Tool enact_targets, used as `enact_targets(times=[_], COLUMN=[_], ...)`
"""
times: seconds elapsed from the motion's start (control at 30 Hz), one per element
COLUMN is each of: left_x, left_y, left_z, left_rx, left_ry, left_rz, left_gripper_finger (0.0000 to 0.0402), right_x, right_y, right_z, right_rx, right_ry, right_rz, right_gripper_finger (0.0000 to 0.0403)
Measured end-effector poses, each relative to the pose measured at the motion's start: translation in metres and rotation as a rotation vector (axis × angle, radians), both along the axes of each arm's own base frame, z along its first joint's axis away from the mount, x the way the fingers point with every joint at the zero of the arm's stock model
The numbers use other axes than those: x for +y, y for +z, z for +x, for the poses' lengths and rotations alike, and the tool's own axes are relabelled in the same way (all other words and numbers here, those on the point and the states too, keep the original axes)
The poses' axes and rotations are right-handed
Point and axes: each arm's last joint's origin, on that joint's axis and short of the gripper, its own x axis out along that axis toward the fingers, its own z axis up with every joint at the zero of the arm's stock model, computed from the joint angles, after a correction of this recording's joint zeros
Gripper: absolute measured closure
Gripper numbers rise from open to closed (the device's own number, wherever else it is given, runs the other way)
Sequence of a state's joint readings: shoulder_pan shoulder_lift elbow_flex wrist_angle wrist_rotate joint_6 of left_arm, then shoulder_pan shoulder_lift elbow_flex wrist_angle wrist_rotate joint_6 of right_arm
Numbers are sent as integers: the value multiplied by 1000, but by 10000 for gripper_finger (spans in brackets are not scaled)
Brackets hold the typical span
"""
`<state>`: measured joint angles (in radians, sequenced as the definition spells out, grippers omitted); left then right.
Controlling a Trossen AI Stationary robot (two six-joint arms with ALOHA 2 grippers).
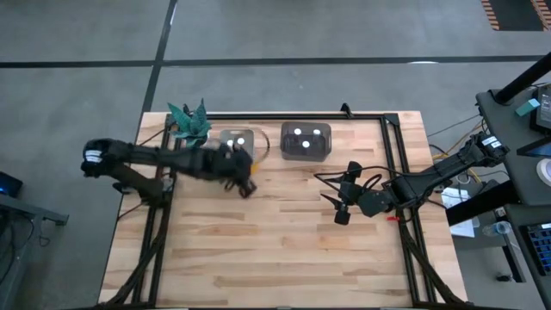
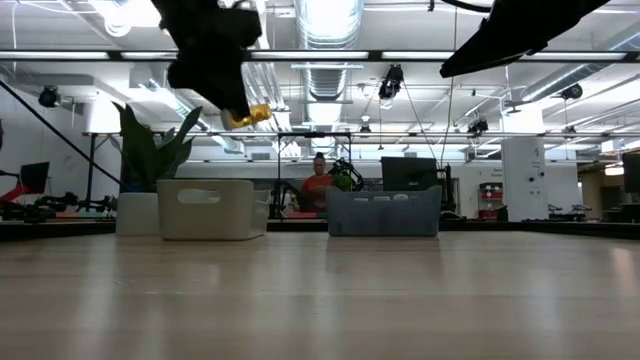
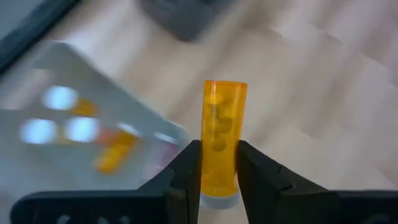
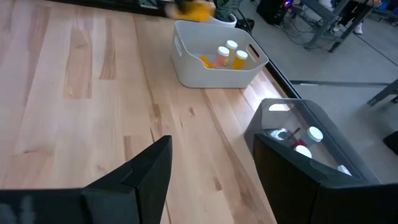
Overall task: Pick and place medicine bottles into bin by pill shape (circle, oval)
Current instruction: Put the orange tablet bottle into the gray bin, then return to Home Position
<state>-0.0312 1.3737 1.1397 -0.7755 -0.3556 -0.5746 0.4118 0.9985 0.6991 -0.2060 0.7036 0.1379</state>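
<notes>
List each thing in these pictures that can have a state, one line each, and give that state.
left gripper: shut on a medicine bottle, raised by the white bin
medicine bottle: held by its cap end, pills inside
right gripper: open, empty, above the table
white bin: holds several capped bottles
grey bin: holds capped bottles
plant: standing at the table's back edge

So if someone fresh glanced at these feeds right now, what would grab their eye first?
Probably the orange medicine bottle clamped between the left gripper's jaws, held in the air by the white bin, which already holds several bottles. Next, the dark bin beside it with three white caps showing, and the right gripper waiting open over bare table.
</notes>
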Motion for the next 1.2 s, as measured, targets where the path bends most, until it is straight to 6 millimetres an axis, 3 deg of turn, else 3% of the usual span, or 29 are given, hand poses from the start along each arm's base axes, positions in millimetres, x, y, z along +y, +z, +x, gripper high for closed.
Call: enact_targets(times=[0.17,0.37,0.53,0.87,1.2], left_x=[52,84,90,91,90], left_y=[-6,-26,-40,-49,-51], left_z=[-3,-9,-12,-9,-10], left_rx=[46,129,202,242,274], left_ry=[149,261,286,283,280], left_rz=[28,13,-2,-10,-19], left_gripper_finger=[333,333,334,332,274], right_x=[0,-1,-1,-1,-1], right_y=[0,-4,-5,-5,-5], right_z=[0,-3,-3,-3,-3], right_rx=[5,55,63,63,63], right_ry=[4,4,4,4,3], right_rz=[-8,-30,-34,-33,-33], right_gripper_finger=[188,188,188,188,188])
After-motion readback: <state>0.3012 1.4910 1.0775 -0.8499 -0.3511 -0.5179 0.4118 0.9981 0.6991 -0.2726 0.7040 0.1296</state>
